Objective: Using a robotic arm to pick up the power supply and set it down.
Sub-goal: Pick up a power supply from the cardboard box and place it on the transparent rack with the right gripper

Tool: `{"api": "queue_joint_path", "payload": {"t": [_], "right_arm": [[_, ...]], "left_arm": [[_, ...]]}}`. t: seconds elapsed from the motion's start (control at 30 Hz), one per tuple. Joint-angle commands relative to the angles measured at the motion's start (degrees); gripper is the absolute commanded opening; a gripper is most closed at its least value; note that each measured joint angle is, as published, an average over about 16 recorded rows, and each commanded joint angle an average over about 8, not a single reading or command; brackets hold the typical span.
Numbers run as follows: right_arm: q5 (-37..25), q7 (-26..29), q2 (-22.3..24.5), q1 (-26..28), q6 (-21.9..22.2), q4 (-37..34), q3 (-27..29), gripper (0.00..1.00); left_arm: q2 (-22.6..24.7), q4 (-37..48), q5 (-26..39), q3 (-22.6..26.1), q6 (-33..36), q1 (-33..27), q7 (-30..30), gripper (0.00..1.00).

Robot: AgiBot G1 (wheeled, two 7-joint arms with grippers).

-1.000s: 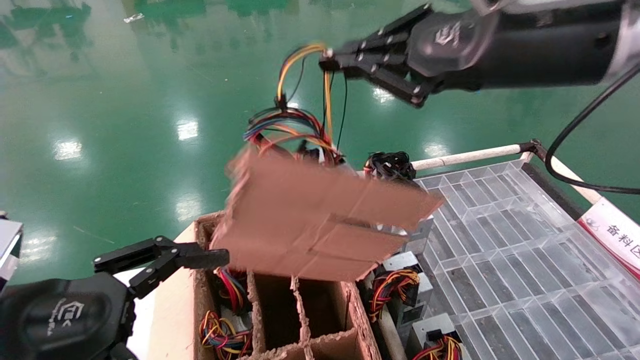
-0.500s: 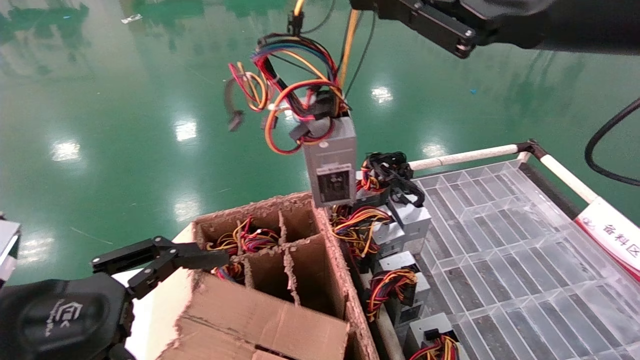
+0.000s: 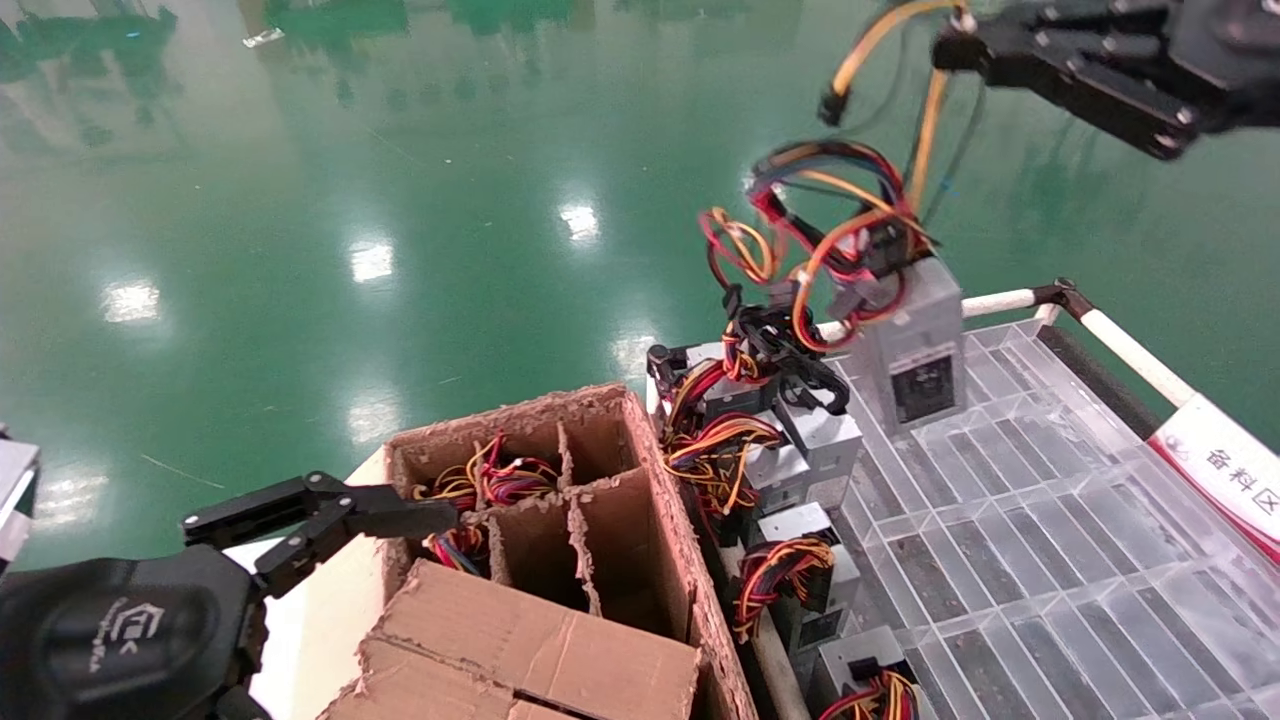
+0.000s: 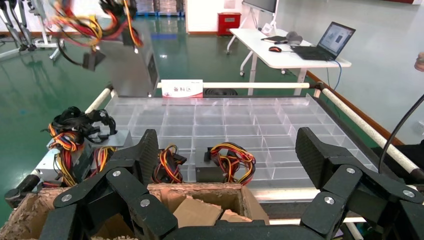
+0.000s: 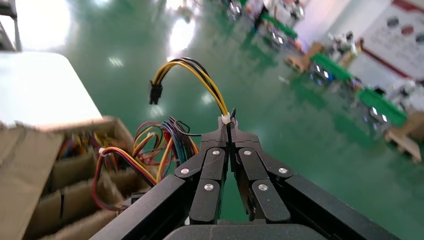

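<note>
The right gripper (image 3: 950, 45) pinches the wires of the power supply (image 3: 915, 335), a silver-grey box apparently dangling below it.

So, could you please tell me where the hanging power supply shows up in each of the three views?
Head view: power supply hangs by its wires from the right gripper, over the clear tray.
Left wrist view: blurred, near the tray's far rail.
Right wrist view: only its wires show, pinched.
Shared landmark: the cardboard box.
</note>
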Motion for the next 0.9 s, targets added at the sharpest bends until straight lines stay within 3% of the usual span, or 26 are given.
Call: {"api": "queue_joint_path", "payload": {"t": [0.03,0.37,0.9], "right_arm": [[-0.2,0.0,1.7,0.2,0.0,0.2,-1.0,0.00],[0.6,-2.1,5.0,-2.5,0.0,-2.2,-5.5,0.00],[5.0,-4.1,3.4,-9.3,0.4,-4.1,-10.7,0.00]], "left_arm": [[0.0,0.0,0.0,0.0,0.0,0.0,0.0,1.00],[0.0,0.0,0.0,0.0,0.0,0.0,0.0,1.00],[0.0,0.0,0.0,0.0,0.0,0.0,0.0,1.00]]}}
